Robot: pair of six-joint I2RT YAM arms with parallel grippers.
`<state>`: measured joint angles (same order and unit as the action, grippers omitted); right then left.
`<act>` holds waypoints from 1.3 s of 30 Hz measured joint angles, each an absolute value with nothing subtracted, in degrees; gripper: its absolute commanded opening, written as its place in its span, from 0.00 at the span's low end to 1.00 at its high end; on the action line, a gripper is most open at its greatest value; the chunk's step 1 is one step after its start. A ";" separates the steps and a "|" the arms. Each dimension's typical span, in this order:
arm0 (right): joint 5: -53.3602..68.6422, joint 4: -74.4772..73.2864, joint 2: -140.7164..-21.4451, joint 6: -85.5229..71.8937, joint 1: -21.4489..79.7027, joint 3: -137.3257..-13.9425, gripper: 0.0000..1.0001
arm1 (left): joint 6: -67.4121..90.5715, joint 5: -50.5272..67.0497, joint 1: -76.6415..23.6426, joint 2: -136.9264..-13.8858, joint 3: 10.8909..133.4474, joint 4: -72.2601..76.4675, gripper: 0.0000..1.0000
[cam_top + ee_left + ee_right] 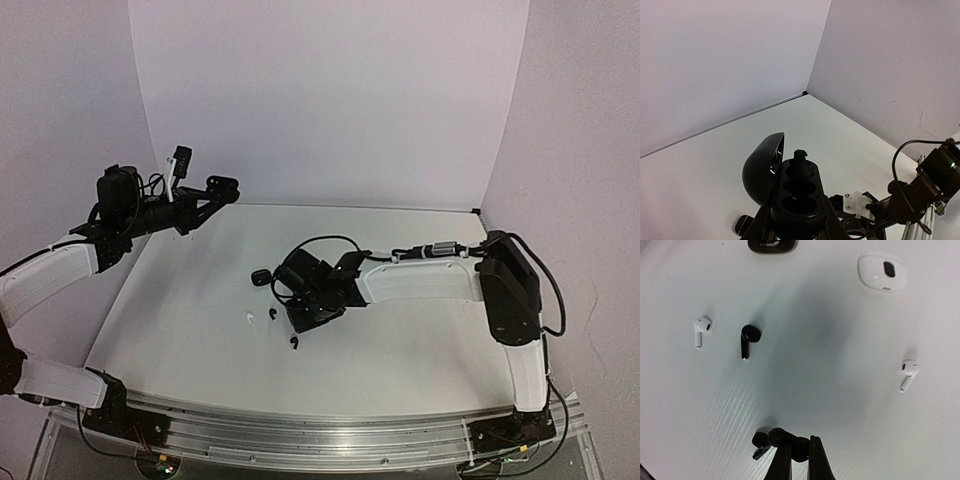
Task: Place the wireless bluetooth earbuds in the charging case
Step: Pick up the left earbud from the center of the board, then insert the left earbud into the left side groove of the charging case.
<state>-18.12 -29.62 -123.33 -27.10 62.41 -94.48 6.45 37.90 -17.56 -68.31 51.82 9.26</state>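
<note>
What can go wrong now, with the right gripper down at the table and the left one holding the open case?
1. The right gripper pinches a black earbud only at its very fingertips. The small glossy bud may slip or twist when lifted.
2. The left gripper holds the open charging case in the air. The seated earbud stands proud of its slot, so it might fall out if the case tilts.

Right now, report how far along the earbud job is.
Done: one glossy black earbud sits in the open black charging case. In hand: right claw grips another black earbud. Left: two white earbuds and two loose black earbuds on the white table.
</note>
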 measured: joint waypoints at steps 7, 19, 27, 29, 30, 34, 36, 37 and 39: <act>-24.36 -29.81 -119.07 -21.48 62.41 -101.15 0.00 | 6.12 39.55 -17.56 -68.34 50.88 10.25 0.00; -27.85 -11.47 -106.65 1.03 69.27 -110.01 0.00 | 0.01 45.57 -19.32 -68.28 48.72 17.91 0.00; -25.06 -2.13 -108.35 8.29 70.41 -112.05 0.00 | -4.51 50.78 -20.01 -67.37 46.00 23.22 0.00; -24.93 -1.49 -109.75 9.48 70.37 -112.84 0.00 | -4.68 51.94 -20.11 -67.25 46.00 24.05 0.00; -24.88 -1.20 -110.49 10.11 70.32 -113.10 0.00 | -4.65 52.40 -20.12 -67.16 46.00 24.28 0.00; -24.66 -0.98 -112.33 11.64 70.22 -113.19 0.00 | -4.22 53.83 -20.22 -67.02 46.00 24.69 0.00; -24.59 -1.00 -112.75 12.09 70.22 -113.19 0.00 | -3.85 54.27 -20.22 -67.02 46.00 24.70 0.00; -24.61 -0.97 -112.91 12.24 70.22 -113.19 0.00 | -3.62 54.47 -20.21 -67.02 46.00 24.73 0.00; -24.84 -0.92 -113.00 12.51 70.22 -113.19 0.00 | -3.14 54.90 -20.21 -67.02 46.00 24.73 0.00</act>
